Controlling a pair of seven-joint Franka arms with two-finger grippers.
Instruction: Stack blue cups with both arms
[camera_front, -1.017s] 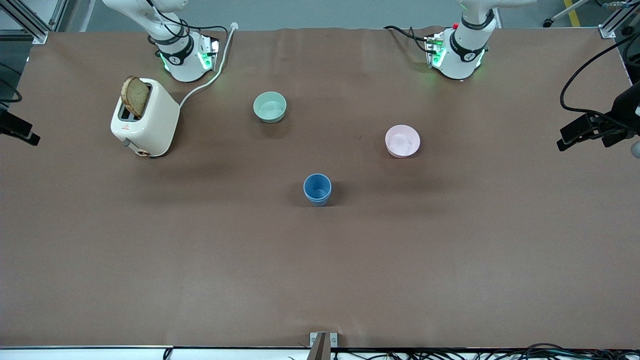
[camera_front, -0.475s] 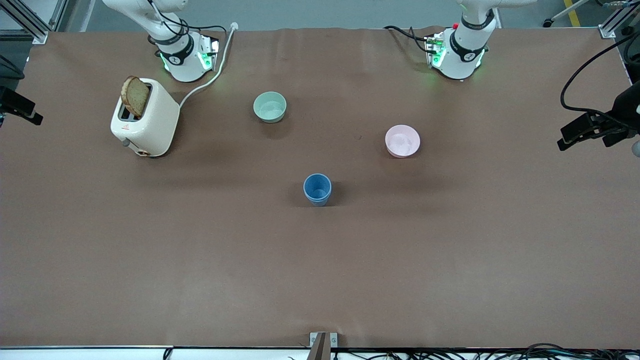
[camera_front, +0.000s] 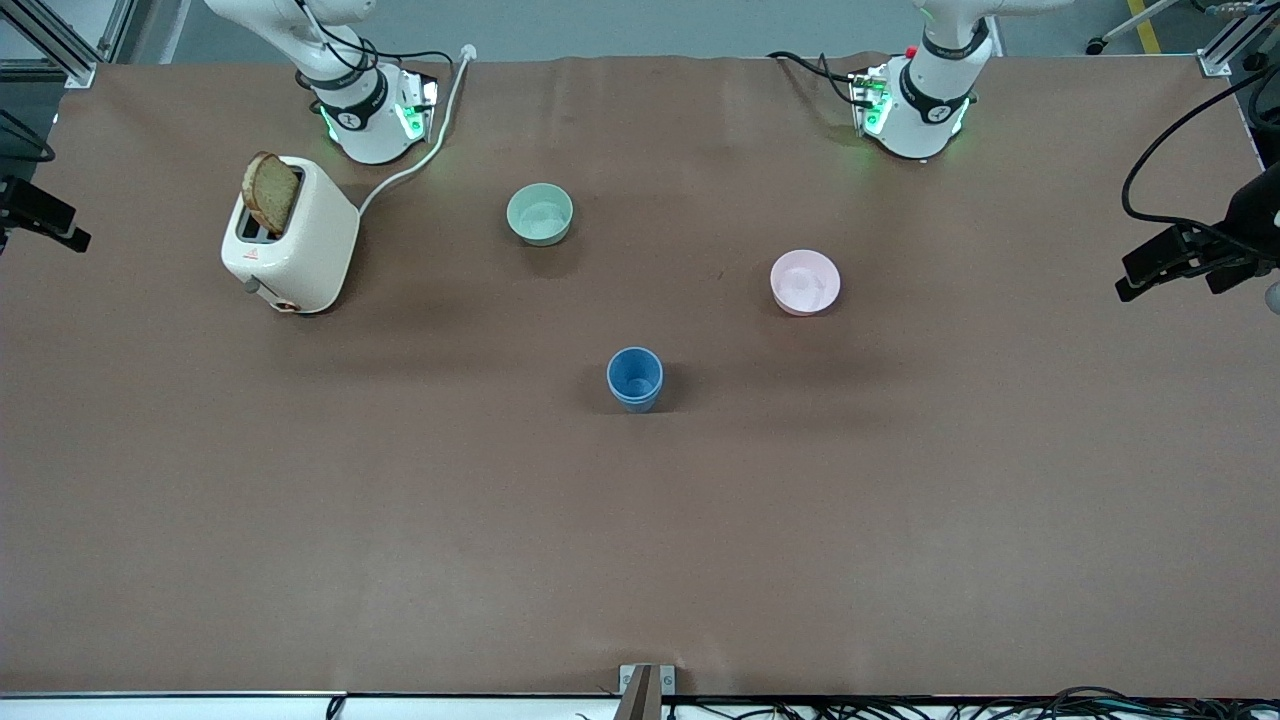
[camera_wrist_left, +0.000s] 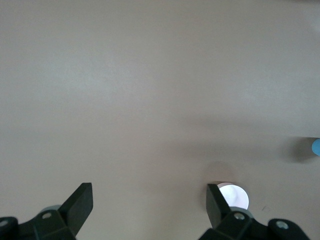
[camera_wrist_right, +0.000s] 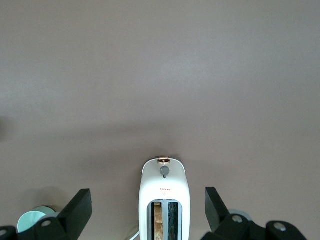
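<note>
1. The blue cups (camera_front: 634, 378) stand as one nested stack near the middle of the desk (camera_front: 640, 560), nearer the front camera than both bowls; a second rim shows just under the top one, so I judge the stacking done.

2. The left hand (camera_wrist_left: 150, 200) hangs high over the left arm's end of the desk, fingers spread wide and holding nothing. Its wrist view shows the pink bowl (camera_wrist_left: 233, 196) below and a sliver of the cups at the picture's edge.

3. The right hand (camera_wrist_right: 148, 200) hangs high over the right arm's end, above the white toaster (camera_wrist_right: 165, 199), fingers likewise spread and empty.

4. In the front view the toaster (camera_front: 291, 238) carries a slice of bread (camera_front: 270, 192) standing up out of its slot; the pale green bowl (camera_front: 539, 213) sits between the toaster and the pink bowl (camera_front: 805, 282), farther from the camera than the cups.

5. Judged step: both arms are parked clear of the stack, the task apparently complete.

6. Next move: likely nothing more than waiting. If anything, a check that the upper cup sits square, which would call for a gentle approach from above without tipping the stack.
</note>
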